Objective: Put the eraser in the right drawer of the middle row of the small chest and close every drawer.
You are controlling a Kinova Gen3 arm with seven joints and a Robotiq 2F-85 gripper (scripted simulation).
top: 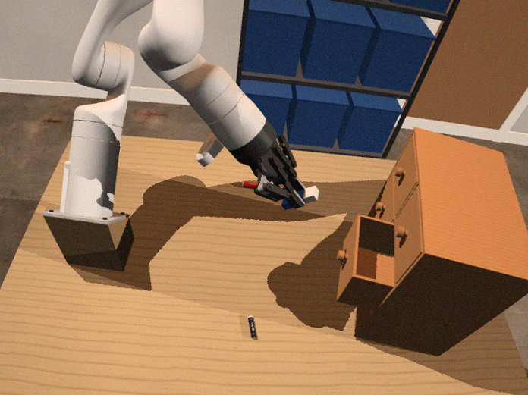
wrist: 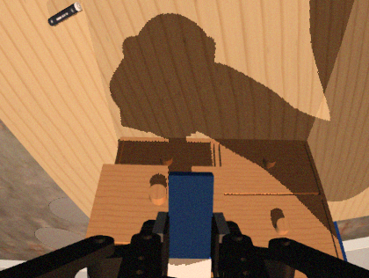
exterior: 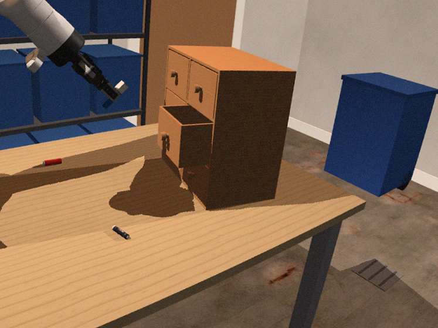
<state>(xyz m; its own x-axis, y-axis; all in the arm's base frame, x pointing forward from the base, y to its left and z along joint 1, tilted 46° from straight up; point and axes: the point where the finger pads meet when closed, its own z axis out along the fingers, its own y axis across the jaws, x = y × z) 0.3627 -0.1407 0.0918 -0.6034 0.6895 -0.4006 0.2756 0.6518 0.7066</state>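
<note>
From the top view, the eraser (top: 311,194) (exterior: 121,86) (wrist: 191,211) is gripped by the gripper (top: 301,198) (exterior: 112,91) (wrist: 190,229), its white end protruding, to the left and far side of the pulled-out middle-row drawer (top: 347,264) (exterior: 172,133) (wrist: 127,198). If it is released there, the table will probably be hit instead of the tray. The passage in is narrowed by the upper right drawer's knob (top: 401,232) (exterior: 197,89), which could be snagged by a finger. The red cylinder (top: 249,184) (exterior: 52,161) lies on the far side, out of the drawer's way.

In the exterior view, the eraser is held aloft, tilted and apart from the small chest (top: 471,208) (exterior: 250,133) (wrist: 264,180). The protruding tray could be made to droop or slide out if its front were caught or pressed by the slanted wrist. Too hard a closing push might shift the chest. The black cylinder (top: 251,327) (exterior: 120,231) (wrist: 65,14) is seen nearer, clear of that route.

In the wrist view, the eraser's blue part is clamped between both pads; the tray's inside is not seen, so a drop could easily be misjudged.
</note>
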